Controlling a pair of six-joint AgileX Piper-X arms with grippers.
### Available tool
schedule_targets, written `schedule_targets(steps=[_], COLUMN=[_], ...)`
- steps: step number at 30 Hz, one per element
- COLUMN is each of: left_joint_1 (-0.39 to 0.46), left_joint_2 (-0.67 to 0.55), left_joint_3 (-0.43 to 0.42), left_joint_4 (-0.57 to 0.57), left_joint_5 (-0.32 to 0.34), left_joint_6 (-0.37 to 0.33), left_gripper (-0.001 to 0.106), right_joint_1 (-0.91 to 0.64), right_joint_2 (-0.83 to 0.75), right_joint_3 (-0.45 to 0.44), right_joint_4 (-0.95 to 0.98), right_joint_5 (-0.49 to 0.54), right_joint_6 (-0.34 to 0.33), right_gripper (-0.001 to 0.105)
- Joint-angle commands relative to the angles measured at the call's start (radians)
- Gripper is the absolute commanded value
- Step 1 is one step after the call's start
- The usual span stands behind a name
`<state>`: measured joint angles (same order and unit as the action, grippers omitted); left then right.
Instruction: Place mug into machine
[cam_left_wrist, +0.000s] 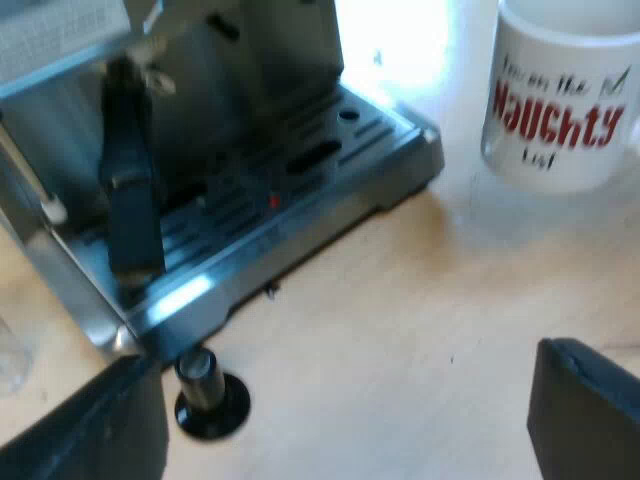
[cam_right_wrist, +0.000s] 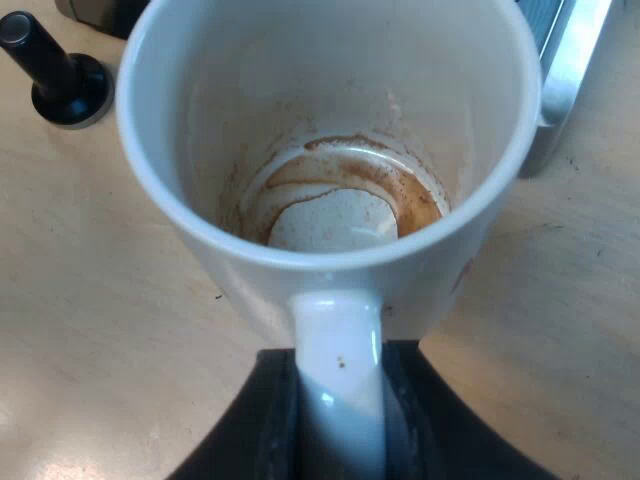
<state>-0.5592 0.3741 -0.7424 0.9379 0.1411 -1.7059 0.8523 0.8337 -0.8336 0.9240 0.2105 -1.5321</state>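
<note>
Firmly pinched by the right gripper (cam_right_wrist: 340, 405), the handle (cam_right_wrist: 338, 345) of the upright mug (cam_right_wrist: 330, 190) points back at it; left gripper (cam_left_wrist: 345, 425) splayed open.

1. We see a pale wooden table (cam_left_wrist: 400, 330) with fine grain and a few small dark specks.
2. The espresso machine (cam_left_wrist: 300, 170) stands directly on it, its slotted drip tray low over the wood.
3. A tamper (cam_left_wrist: 208, 395) with a black knob stands upright on its round base, just beside the corner of the machine's tray.
4. The white mug (cam_left_wrist: 560, 100) with red lettering is upright, apart from the machine; we cannot tell whether its base touches the wood.
</note>
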Motion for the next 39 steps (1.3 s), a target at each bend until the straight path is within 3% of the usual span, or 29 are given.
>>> schedule_targets(steps=[1, 19, 22, 31, 37, 39], left_joint_1=[-0.005, -0.005, -0.005, 0.006, 0.060, 0.106], left_joint_2=[-0.004, -0.004, -0.004, 0.010, 0.057, 0.078], left_joint_3=[0.030, 0.049, 0.049, 0.067, 0.075, 0.075], left_joint_4=[-0.012, -0.031, -0.031, -0.125, -0.164, -0.178], left_joint_5=[-0.017, -0.030, -0.065, -0.062, -0.051, -0.003], left_joint_6=[0.005, -0.001, -0.002, 0.003, 0.003, 0.015], left_gripper=[0.102, 0.102, 0.102, 0.102, 0.102, 0.102], right_joint_1=[0.002, 0.002, 0.002, 0.002, 0.002, 0.002], right_joint_2=[-0.015, 0.099, 0.140, 0.293, 0.381, 0.413], right_joint_3=[-0.021, -0.033, -0.044, -0.125, -0.160, -0.166], right_joint_4=[-0.029, -0.192, -0.221, -0.257, -0.322, -0.352], right_joint_5=[0.017, -0.013, -0.013, -0.013, -0.006, -0.006], right_joint_6=[-0.004, -0.013, -0.019, -0.066, -0.073, -0.073], right_gripper=[0.000, 0.000, 0.000, 0.000, 0.000, 0.000])
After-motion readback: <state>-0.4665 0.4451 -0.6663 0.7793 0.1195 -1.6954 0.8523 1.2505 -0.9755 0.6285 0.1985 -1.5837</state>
